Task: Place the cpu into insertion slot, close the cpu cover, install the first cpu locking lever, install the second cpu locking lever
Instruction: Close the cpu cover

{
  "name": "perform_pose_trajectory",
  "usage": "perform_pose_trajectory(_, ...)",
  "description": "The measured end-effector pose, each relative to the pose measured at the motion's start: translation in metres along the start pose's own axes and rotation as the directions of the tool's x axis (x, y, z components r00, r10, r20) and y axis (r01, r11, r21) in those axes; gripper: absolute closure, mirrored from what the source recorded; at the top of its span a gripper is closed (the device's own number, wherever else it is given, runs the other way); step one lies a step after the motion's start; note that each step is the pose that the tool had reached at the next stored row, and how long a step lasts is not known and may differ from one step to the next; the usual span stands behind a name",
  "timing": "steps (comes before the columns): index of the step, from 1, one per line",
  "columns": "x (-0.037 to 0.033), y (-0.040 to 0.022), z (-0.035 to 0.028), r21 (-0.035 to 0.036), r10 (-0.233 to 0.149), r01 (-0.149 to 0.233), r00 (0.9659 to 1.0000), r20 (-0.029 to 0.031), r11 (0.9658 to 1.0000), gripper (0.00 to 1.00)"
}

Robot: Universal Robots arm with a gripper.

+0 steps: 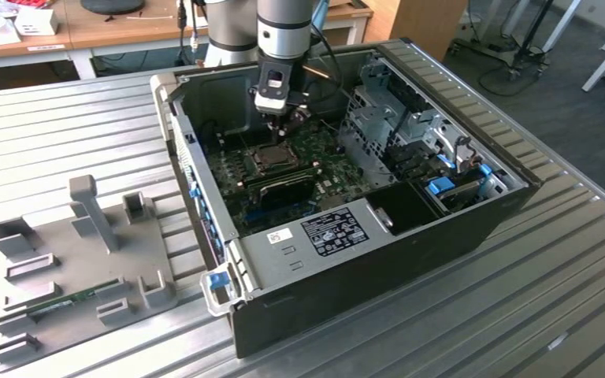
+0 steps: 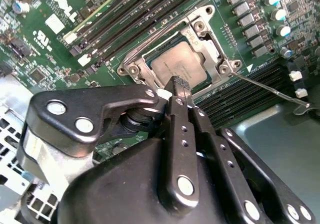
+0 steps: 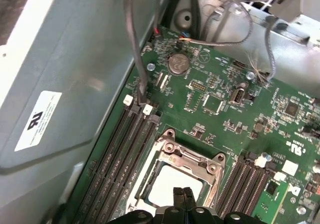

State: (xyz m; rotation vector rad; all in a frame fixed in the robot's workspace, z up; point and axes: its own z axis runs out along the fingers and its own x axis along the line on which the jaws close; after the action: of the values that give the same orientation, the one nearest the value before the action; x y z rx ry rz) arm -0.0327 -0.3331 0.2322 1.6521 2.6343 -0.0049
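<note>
Gripper (image 2: 180, 85) with fingertips pressed together, holding nothing, right over the cpu (image 2: 175, 63); cpu seated in the insertion slot (image 2: 131, 69) beneath the fingers, cpu cover (image 3: 187, 158) lying flat around it; long black memory slots (image 2: 120, 18) flanking both sides; thin wire lever (image 2: 270, 87) jutting out beside the fingers, across the nearer slots

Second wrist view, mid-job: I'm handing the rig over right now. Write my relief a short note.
Gripper: shut, empty, tips at the edge of the cover.
Cpu: seated in the slot, cover down over it.
Done: cpu placed, cover closed.
Left: one wire lever sticks out to the side, unlatched. I cannot judge the other lever's state.
</note>
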Motion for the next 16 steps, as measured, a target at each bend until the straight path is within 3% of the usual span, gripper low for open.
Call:
perform_pose_trajectory(10,0.0,0.0,0.0,-0.0012,-0.04,0.04,0.9992,-0.0005,0.9992,0.9)
perform_pose_trajectory(13,0.0,0.0,0.0,-0.0027,-0.094,0.094,0.9956,-0.0012,0.9956,0.9)
perform_pose_trajectory(16,0.0,0.0,0.0,-0.0044,-0.148,0.148,0.989,-0.0018,0.989,0.9)
